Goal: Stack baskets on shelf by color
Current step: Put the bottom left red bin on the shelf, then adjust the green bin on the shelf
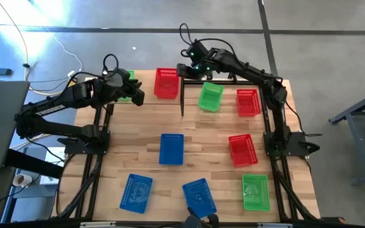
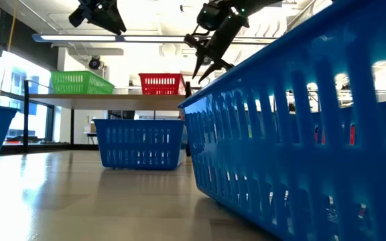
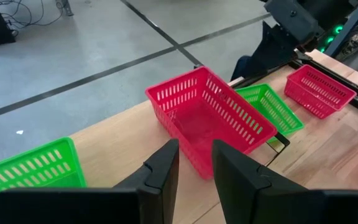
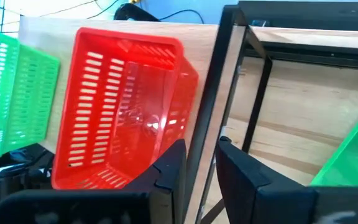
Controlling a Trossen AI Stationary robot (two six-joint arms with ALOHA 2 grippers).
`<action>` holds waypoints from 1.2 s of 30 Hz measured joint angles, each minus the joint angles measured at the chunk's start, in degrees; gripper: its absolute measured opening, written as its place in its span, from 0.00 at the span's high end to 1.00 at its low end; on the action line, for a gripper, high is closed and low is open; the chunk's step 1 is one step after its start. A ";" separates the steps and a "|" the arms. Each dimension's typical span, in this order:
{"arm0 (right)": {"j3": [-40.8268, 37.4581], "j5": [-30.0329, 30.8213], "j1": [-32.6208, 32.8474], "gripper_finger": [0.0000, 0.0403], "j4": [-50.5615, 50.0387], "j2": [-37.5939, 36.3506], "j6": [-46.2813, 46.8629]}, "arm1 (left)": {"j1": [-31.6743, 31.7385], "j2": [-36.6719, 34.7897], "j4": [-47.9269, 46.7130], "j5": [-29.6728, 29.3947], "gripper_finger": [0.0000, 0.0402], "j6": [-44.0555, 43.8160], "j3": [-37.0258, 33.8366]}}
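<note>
Red basket [image 1: 166, 83] on shelf [image 1: 147, 79], long side pointing away from table front. Right gripper [image 1: 184, 69] just beside it, closer than left gripper [image 1: 134, 96]. Both empty, fingers a little apart. Green basket [image 1: 126, 86] maybe under left gripper, mostly hidden.

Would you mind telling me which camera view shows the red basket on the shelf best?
The left wrist view: the red basket sits whole and close, its inside visible. The right wrist view shows it partly cut off behind the finger, the high view small from above, and the low view only its side wall.
</note>
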 joint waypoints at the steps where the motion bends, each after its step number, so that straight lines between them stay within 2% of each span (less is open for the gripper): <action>1: 0.00 0.00 0.00 0.81 0.02 0.00 -0.53 | 0.01 0.00 0.00 0.02 0.78 -0.05 0.00; 10: 3.21 0.74 -0.35 0.81 -2.50 -2.88 -9.60 | -0.01 0.01 -3.87 0.04 0.78 -5.45 0.00; 14: 6.67 3.51 -0.26 0.81 -6.77 -4.00 -14.84 | 0.22 0.09 -6.69 -0.17 0.78 -8.93 0.00; 21: 14.53 7.71 1.03 0.81 -14.01 -4.52 -19.96 | 6.02 3.71 -6.95 -0.13 0.78 -10.47 0.00; 25: 16.26 9.53 2.04 0.81 -14.83 -4.51 -21.13 | 10.98 7.16 -7.98 4.73 0.78 -10.18 1.40; 32: 14.42 10.27 2.82 0.81 -17.23 -4.35 -22.66 | 16.17 12.65 -11.75 14.14 0.78 -8.90 9.17; 36: 14.32 12.71 2.98 0.81 -20.34 -4.22 -23.81 | 16.60 15.14 -17.30 15.29 0.78 -8.96 12.37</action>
